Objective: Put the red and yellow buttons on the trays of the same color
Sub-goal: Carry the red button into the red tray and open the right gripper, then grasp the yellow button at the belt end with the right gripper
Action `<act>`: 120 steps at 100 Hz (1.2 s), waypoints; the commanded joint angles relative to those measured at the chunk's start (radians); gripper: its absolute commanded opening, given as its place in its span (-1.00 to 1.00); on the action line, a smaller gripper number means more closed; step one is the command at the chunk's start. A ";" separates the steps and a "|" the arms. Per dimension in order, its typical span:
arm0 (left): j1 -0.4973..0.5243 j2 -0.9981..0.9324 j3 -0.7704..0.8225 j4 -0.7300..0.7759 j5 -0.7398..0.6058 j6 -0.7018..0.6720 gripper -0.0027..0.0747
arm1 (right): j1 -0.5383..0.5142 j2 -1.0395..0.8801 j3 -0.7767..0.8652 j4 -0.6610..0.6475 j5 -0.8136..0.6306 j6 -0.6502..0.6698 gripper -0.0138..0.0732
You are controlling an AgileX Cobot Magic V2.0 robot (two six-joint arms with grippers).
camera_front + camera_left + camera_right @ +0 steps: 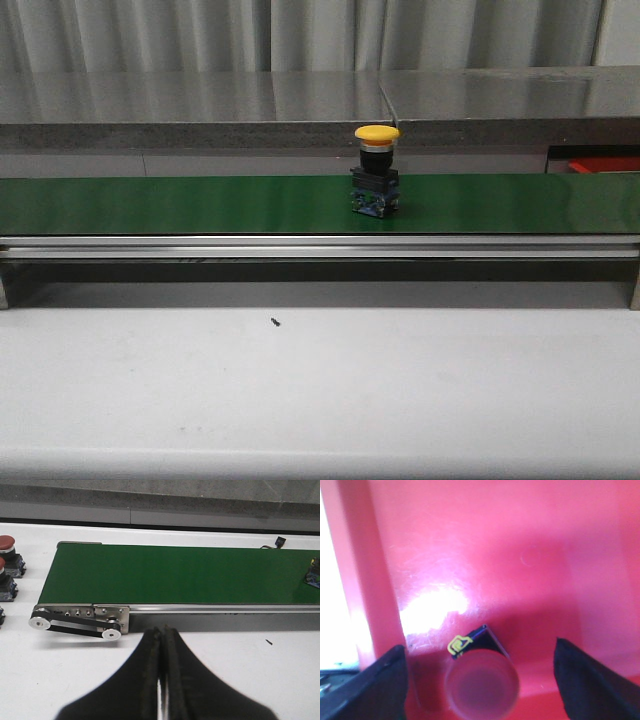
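Right claw [480, 680] is hanging wide open over a red button [481, 684] sitting in the red tray [520, 555], left claw [162, 680] is waiting pinched shut near the belt [200, 203], where a yellow button [376, 170] is riding, unsorted.

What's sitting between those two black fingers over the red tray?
A red button stands in the red tray between the open right fingers, touching neither. The right wrist view shows it.
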 commanded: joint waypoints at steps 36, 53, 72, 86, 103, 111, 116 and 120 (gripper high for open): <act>-0.007 0.005 -0.026 -0.019 -0.074 -0.006 -0.98 | 0.042 -0.429 0.224 0.033 0.001 -0.083 0.68; -0.007 0.005 -0.026 -0.019 -0.074 -0.006 -0.98 | 0.089 -0.627 0.497 0.033 -0.070 -0.111 0.68; -0.007 0.005 -0.026 -0.019 -0.074 -0.006 -0.98 | 0.123 -0.848 0.804 0.045 -0.169 -0.112 0.68; -0.007 0.005 -0.026 -0.019 -0.074 -0.006 -0.98 | 0.148 -0.944 0.952 0.095 -0.193 -0.145 0.68; -0.007 0.005 -0.026 -0.019 -0.074 -0.006 -0.98 | 0.214 -0.954 1.018 0.157 -0.196 -0.205 0.68; -0.007 0.005 -0.026 -0.019 -0.074 -0.006 -0.98 | 0.258 -0.938 1.018 0.158 -0.214 -0.209 0.68; -0.007 0.005 -0.026 -0.019 -0.074 -0.006 -0.98 | 0.285 -0.925 1.018 0.158 -0.234 -0.209 0.68; -0.007 0.005 -0.026 -0.019 -0.074 -0.006 -0.98 | 0.307 -0.912 1.015 0.158 -0.250 -0.209 0.68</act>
